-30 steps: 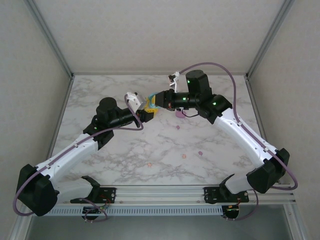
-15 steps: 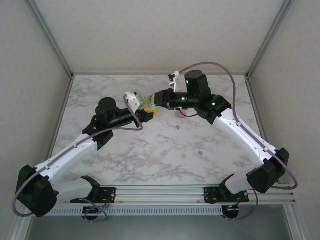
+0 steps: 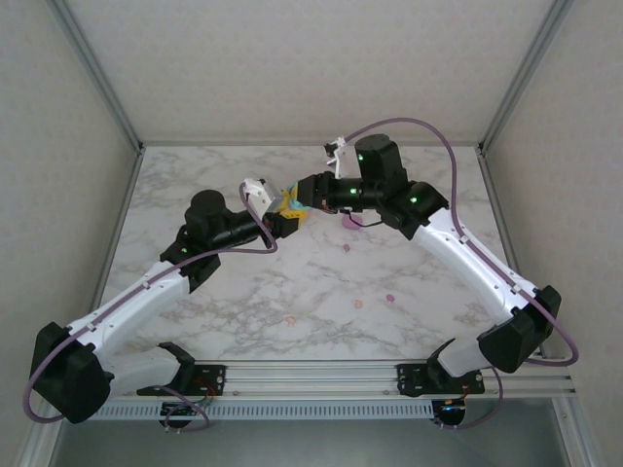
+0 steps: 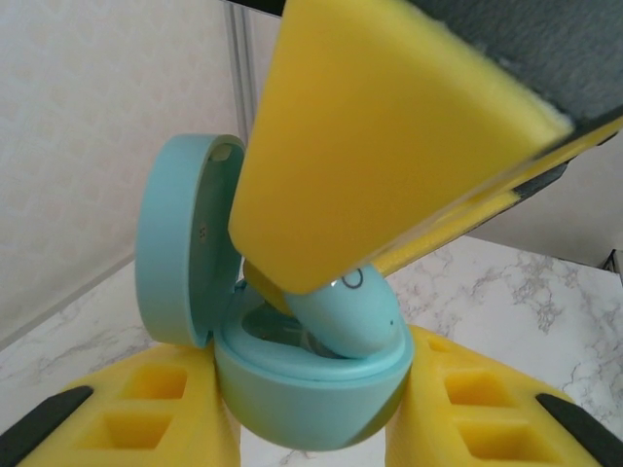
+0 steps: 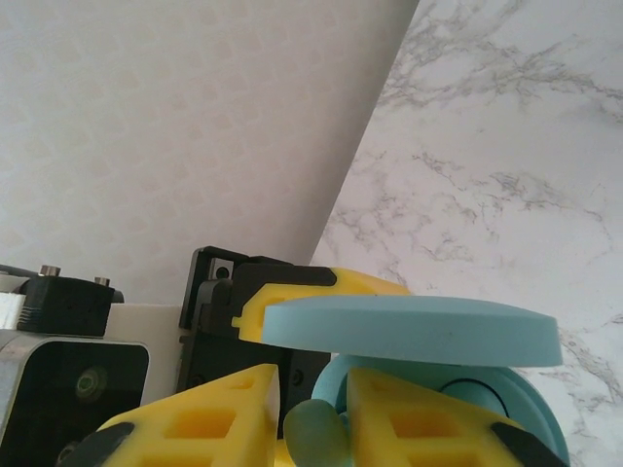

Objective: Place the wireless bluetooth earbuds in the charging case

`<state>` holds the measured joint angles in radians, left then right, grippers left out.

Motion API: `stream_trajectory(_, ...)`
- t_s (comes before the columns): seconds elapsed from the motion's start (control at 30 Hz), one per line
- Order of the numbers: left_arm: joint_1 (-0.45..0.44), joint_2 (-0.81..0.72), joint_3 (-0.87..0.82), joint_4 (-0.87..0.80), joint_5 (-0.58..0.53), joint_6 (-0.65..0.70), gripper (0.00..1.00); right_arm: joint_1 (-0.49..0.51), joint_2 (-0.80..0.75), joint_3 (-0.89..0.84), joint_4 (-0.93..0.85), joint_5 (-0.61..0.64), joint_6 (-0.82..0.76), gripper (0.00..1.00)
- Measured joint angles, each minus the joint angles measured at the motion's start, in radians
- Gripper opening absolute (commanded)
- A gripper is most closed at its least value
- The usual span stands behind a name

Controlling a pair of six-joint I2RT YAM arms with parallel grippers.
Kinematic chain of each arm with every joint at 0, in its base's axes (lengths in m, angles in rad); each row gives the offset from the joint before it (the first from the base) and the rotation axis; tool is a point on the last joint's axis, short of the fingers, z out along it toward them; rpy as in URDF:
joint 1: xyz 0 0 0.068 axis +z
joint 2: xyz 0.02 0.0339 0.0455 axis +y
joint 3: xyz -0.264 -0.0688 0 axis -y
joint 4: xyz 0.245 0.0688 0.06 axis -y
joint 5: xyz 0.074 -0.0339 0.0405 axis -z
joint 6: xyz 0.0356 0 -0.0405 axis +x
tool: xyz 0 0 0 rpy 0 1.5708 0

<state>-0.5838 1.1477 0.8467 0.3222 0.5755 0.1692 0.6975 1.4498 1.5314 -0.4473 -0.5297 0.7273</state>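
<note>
— Up in the upper centre of the overhead view, where the 2 arms meet, what's going on?

— Both grippers are nose to nose above the marble table point(image 3: 175, 175). From the left wrist camera, the left gripper point(image 4: 311, 433) is clamped on the teal charging case point(image 4: 292, 379). It has 1 yellow finger at the lower left of the frame and 1 at the lower right, with the round base wedged between them.

— Is the case open?

— Yes. Its lid point(image 4: 180, 258) stands up on the left side of the frame, hinged back.

— And the bud?

— A teal earbud point(image 4: 350, 313) sits in the mouth of the case, tilted. Its lower end is down inside and its top pokes above the rim. A broad yellow finger point(image 4: 380, 156) of the other arm comes down from the upper right and lies against it.

— So that arm has hold of it?

— From the right wrist camera, the right gripper point(image 5: 313, 423) has its 2 fingers at the bottom edge with only a narrow gap. The bud fills that gap and touches both. Pinched, I'd say.

— Any others about?

— 4 loose ones lie on the marble, lower in the overhead view and well apart from the grippers. They are a pinkish-purple bud point(image 3: 345, 247), a purple bud point(image 3: 390, 298), an orange bud point(image 3: 358, 304) just beside that, and a second orange bud point(image 3: 289, 319) further left.
</note>
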Motion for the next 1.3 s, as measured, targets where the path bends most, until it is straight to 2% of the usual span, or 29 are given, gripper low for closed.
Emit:
stream_trajectory(0.97,-0.002,-0.023,0.000,0.004,0.003,-0.008,0.15,0.008,0.000,0.067,-0.074,0.036,-0.021,0.31)
stream_trajectory(1.1,-0.002,-0.023,0.000,0.005,-0.001,-0.008,0.15,0.008,-0.002,0.068,-0.074,0.035,-0.029,0.35)
stream_trajectory(1.3,-0.002,-0.022,0.000,0.014,-0.009,-0.008,0.15,0.007,-0.064,0.065,-0.097,0.068,-0.060,0.36)
